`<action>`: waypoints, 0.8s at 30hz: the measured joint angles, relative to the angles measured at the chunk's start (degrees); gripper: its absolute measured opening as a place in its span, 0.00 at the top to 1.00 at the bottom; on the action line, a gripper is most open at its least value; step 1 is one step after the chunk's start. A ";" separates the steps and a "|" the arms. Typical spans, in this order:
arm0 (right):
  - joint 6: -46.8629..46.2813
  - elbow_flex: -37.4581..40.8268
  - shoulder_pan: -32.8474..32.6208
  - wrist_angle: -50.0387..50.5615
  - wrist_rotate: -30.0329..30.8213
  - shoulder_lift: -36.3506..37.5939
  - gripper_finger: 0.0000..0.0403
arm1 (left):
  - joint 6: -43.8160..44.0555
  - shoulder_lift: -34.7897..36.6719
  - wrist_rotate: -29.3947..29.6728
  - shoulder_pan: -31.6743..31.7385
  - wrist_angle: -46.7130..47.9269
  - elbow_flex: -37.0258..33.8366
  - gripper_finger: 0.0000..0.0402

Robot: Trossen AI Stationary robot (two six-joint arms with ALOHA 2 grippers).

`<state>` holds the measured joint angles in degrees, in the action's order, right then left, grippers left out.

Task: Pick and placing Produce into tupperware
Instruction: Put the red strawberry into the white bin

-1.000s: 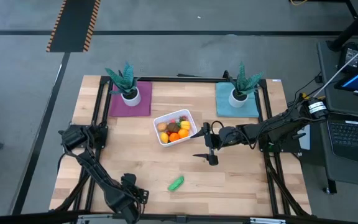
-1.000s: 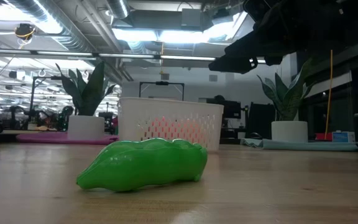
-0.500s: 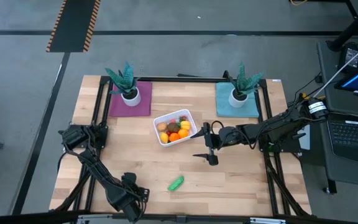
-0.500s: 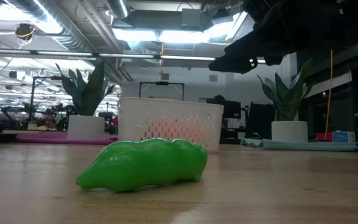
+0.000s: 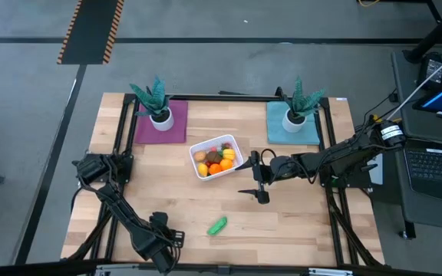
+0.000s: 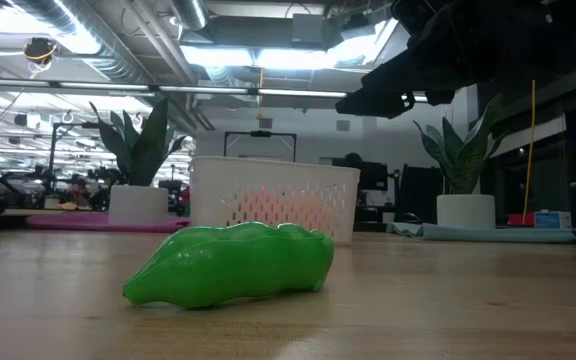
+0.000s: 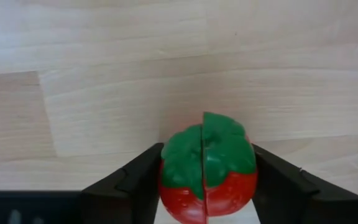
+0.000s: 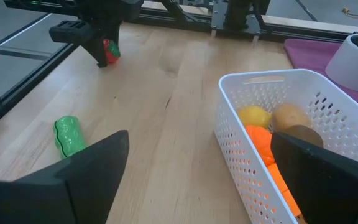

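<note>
A red tomato with a green top (image 7: 207, 169) sits between the fingers of my left gripper (image 7: 207, 186), near the table's front left; the same tomato (image 8: 110, 51) shows far off in the right wrist view. My left gripper (image 5: 159, 244) points straight down and hides the tomato from above. A green elongated piece (image 5: 218, 225) lies on its side on the bare wood. The white tupperware (image 5: 235, 146) stands mid-table with several produce pieces inside. My right gripper (image 5: 258, 178) hangs open beside the tupperware's right side, holding nothing. My left gripper pinches the tomato's two opposite red sides (image 7: 166, 186) between its two fingers. The fingers come from above, pointing down. The tomato stands upright, green top toward the wrist camera. Whether it still rests on the wood I cannot tell.
Two potted plants stand at the back, one on a purple mat (image 5: 160, 126), one on a teal mat (image 5: 292, 126). Black frame rails (image 5: 121, 138) run along the table's left and right sides. Bare wood lies between the green piece and the tupperware.
</note>
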<state>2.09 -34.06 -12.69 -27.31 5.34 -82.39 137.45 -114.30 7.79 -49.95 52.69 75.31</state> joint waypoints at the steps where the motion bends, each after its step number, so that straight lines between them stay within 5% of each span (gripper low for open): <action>1: -0.02 0.01 0.00 0.04 0.00 0.00 0.03 | 0.00 0.00 0.09 0.00 0.00 0.00 0.51; 24: 0.00 0.01 0.02 0.22 0.01 0.00 0.03 | -3.64 0.17 0.88 -0.04 0.64 0.81 0.57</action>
<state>2.09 -34.05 -12.67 -27.09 5.35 -82.39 133.80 -114.13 8.67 -50.00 53.32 76.12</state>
